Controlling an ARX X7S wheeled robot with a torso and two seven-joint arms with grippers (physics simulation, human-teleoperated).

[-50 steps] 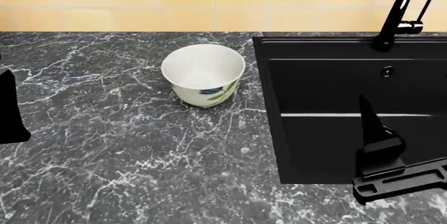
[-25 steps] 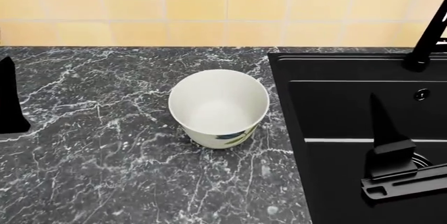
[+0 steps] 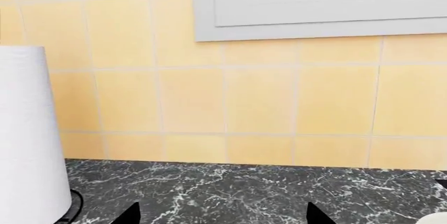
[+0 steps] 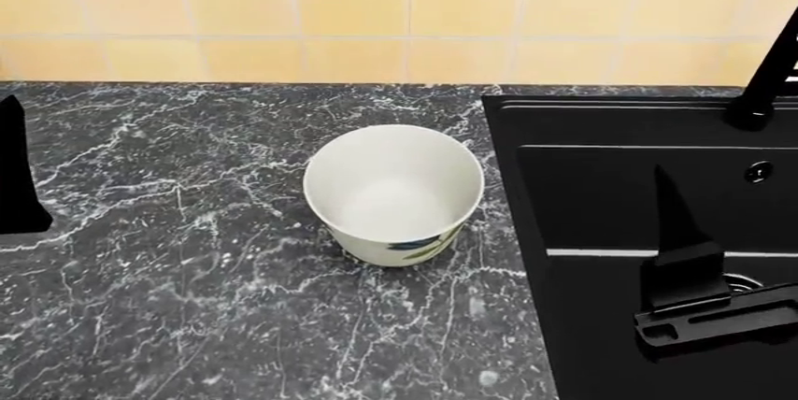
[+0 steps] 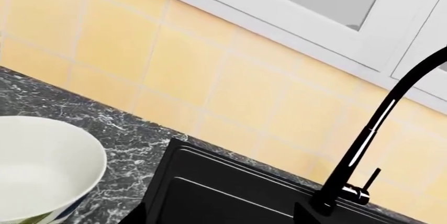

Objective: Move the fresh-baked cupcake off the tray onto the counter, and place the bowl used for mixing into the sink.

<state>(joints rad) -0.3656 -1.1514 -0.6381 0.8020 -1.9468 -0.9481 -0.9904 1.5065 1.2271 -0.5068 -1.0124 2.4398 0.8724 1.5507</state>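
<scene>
Head cam has dipped and closed in vs 1 s back; since the half-sec frame, barely any shift. Bowl point(image 4: 392, 192) sits upright on the counter point(image 4: 187, 278), just beside the sink point(image 4: 623, 222), untouched. R gripper point(image 4: 698, 292) hangs over the basin, holding nothing, spread can't be judged; L gripper point(image 4: 19, 171) at far edge, same. Cupcake & tray out of view. Likely lining up a bowl grab.

A wall of yellow tiles point(image 4: 349, 7) with pale grout lines is seen along the back edge of the worktop. A white window frame point(image 3: 307, 17) is set into the tiles above. A white cylindrical object point(image 3: 28, 135), possibly a paper roll, is stood upright near the tiled wall.
</scene>
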